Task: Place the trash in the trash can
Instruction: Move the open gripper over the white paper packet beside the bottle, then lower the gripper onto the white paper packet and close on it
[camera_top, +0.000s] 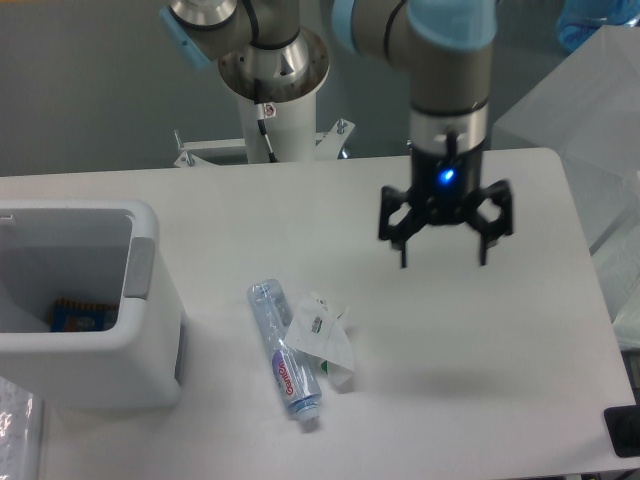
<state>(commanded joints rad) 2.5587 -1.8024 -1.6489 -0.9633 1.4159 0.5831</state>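
**Both litter items not yet binned**

The trash can (150, 262) sits at left, holding something blue. The bottle (283, 362) and wrapper (322, 338) lie touching mid-table, both waiting. At right, the gripper (443, 262) hovers above the table, jaws spread, empty.

The arm (440, 60) is silver-grey with pale blue joint caps, and its white base column (270, 125) carries a black cable. A black two-fingered gripper (444, 262) shows a blue light.

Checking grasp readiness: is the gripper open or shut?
Open. The gripper has its two fingers spread wide apart with nothing between them, above the table.
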